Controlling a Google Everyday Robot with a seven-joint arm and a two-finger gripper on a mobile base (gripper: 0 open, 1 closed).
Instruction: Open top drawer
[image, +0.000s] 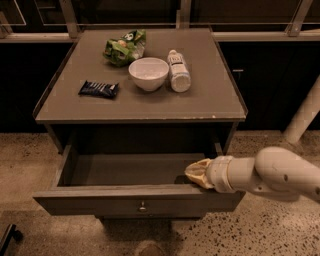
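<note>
The top drawer (100, 201) is pulled far out from under the grey tabletop (140, 102). Its flat grey-brown front has a small round metal knob (143, 205) in the middle, and its inside looks empty. My gripper (196, 172) reaches in from the right on a thick white arm (270, 175). Its tan tip sits at the drawer's right end, just behind the front panel's top edge. The two lower drawers are hidden under the open one.
On the tabletop lie a dark snack bar (99, 89), a white bowl (148, 73), a white bottle on its side (178, 71) and a green chip bag (125, 47). Speckled floor surrounds the cabinet. A pale post (305, 115) stands at right.
</note>
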